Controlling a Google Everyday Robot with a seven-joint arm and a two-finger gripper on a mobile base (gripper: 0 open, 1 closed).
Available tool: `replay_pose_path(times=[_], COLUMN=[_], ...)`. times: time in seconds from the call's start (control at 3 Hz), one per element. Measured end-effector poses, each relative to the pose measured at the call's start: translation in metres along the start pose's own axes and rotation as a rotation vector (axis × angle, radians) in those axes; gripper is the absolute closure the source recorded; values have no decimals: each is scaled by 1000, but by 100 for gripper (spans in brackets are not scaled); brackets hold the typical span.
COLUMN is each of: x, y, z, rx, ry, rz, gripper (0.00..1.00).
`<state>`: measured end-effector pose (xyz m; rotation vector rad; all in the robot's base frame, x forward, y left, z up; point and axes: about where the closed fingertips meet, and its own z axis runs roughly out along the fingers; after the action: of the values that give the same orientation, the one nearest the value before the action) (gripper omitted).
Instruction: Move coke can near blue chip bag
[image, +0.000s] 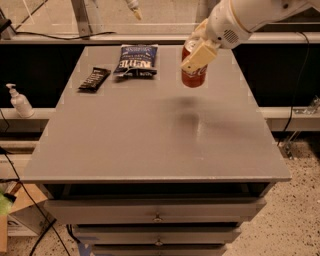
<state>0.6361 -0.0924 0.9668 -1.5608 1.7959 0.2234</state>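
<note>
Here the gripper (195, 59) clamps the coke can (195, 78) upright between its jaws, lifted above the grey table (150, 145), near the flat blue chip bag (136, 60).

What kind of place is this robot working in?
Probably a lab or test workspace: a grey drawer cabinet as table, a pump bottle on a side ledge, speckled floor. The gripper holds the coke can above the tabletop, right of the blue chip bag.
</note>
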Motion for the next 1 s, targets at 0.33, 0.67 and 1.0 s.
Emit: replay_pose_path(times=[0.33, 0.67, 1.0], x=[-6, -8, -7], y=[-36, -63, -77], z=[25, 54, 81], rx=[31, 42, 28], ry=[-20, -42, -48], rz=[21, 67, 106], gripper=[100, 82, 59])
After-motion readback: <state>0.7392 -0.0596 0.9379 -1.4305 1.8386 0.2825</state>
